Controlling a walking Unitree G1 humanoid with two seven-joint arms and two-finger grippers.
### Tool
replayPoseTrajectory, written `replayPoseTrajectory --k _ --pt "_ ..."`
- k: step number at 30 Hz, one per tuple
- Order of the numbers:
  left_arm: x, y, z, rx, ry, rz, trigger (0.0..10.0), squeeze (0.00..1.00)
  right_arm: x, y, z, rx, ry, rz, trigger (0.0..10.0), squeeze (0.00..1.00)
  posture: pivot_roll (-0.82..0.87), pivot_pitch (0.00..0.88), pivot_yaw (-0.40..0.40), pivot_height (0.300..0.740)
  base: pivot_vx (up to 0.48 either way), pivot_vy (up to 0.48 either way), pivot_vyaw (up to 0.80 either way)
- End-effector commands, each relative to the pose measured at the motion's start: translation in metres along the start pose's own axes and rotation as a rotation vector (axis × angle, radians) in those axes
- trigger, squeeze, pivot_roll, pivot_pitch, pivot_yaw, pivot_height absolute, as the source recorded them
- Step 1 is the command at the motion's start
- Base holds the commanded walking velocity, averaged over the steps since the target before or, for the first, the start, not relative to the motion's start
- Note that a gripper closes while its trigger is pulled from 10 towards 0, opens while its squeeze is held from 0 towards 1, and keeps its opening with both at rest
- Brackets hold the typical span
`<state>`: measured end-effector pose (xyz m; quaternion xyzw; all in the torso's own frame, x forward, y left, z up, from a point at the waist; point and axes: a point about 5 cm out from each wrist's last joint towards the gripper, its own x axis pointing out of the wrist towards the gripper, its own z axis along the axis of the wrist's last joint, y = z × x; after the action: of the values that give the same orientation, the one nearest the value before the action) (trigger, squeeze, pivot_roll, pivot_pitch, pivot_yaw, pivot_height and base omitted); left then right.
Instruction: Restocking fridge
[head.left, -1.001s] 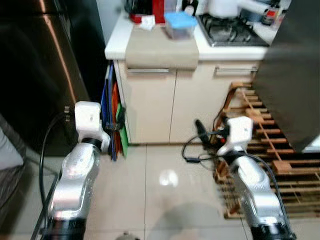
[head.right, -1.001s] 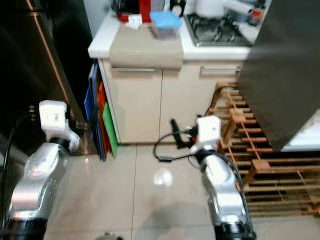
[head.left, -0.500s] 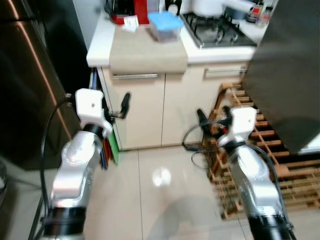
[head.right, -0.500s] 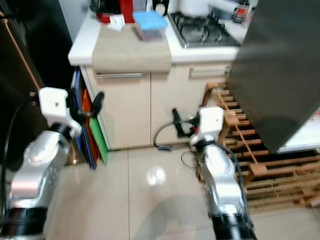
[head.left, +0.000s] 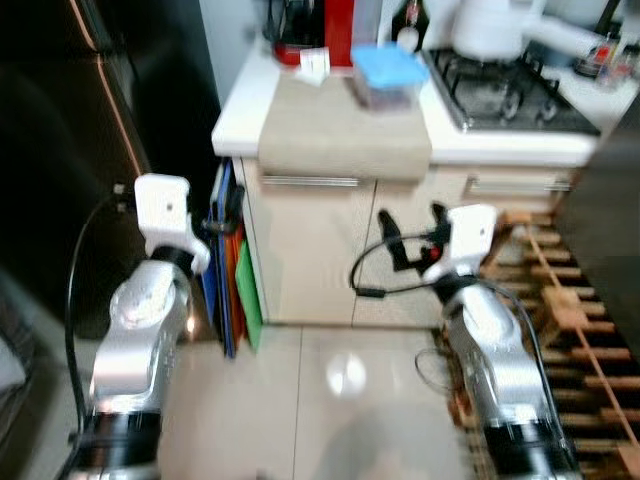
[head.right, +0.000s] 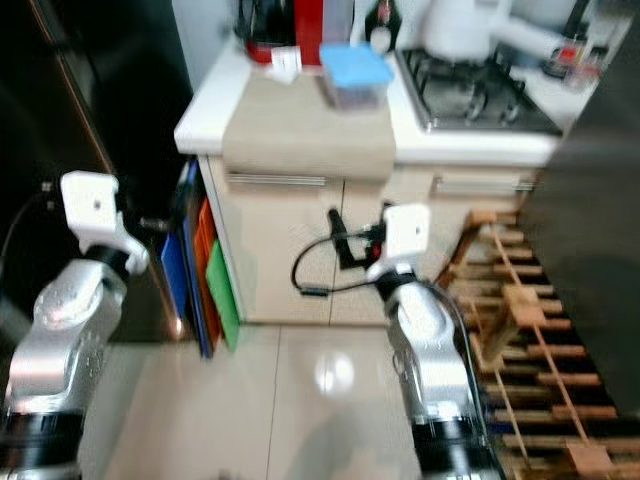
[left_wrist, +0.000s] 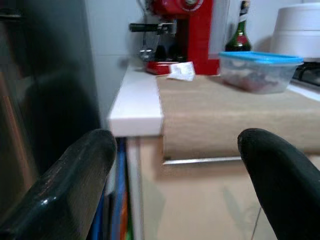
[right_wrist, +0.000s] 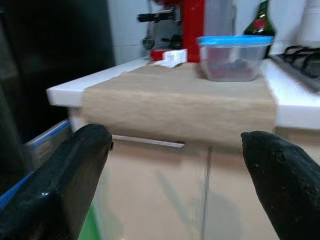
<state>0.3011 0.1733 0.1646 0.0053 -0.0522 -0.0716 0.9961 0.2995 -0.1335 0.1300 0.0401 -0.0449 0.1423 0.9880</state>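
Standing before the kitchen cabinets, the robot is looking to be at the very start of the restocking, with nothing yet picked up. At far left the dark fridge (head.left: 60, 150) is standing with its door apparently closed, so opening it is likely still ahead. Next to it the left hand (left_wrist: 175, 180) is hanging released, fingers spread wide and empty, level with the cabinet front beside the coloured boards (head.left: 232, 270) tucked against the cabinet side. Above, the worktop (head.left: 240, 110) is carrying a beige cloth (head.left: 340, 140), and on that cloth's far edge the blue-lidded container (head.left: 387, 75) is sitting untouched, probably the item to go in the fridge. The right hand (right_wrist: 175, 175) is likewise hovering released and empty, well below the container. Further right a gas hob (head.left: 500, 90) is showing, and a wooden rack (head.left: 570, 330) is leaning by the floor.
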Motion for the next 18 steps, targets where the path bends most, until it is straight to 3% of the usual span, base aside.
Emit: replayPoseTrajectory --k 1,7,14,18 --pt "0.006 -0.012 0.008 0.009 -0.036 -0.053 10.0 0.0 -0.002 -0.007 0.002 -0.019 -0.014 -0.019 10.0 0.0 -0.08 0.0 0.032 0.74 0.48 0.0 0.0" --pt "0.01 -0.012 0.012 0.02 -0.05 -0.069 10.0 0.0 -0.002 -0.006 0.003 -0.041 -0.018 -0.019 10.0 0.0 -0.08 0.0 0.037 0.74 0.48 0.0 0.0" --pt "0.015 -0.018 0.019 0.008 -0.087 -0.116 10.0 0.0 -0.003 -0.011 0.01 -0.043 -0.057 -0.053 10.0 0.0 -0.09 0.0 0.042 0.74 0.48 0.0 -0.58" --pt "0.019 -0.031 0.031 0.055 -0.141 -0.188 10.0 0.0 -0.006 -0.014 0.012 -0.037 -0.08 -0.066 10.0 0.0 -0.1 0.0 0.051 0.74 0.48 0.0 -0.62"
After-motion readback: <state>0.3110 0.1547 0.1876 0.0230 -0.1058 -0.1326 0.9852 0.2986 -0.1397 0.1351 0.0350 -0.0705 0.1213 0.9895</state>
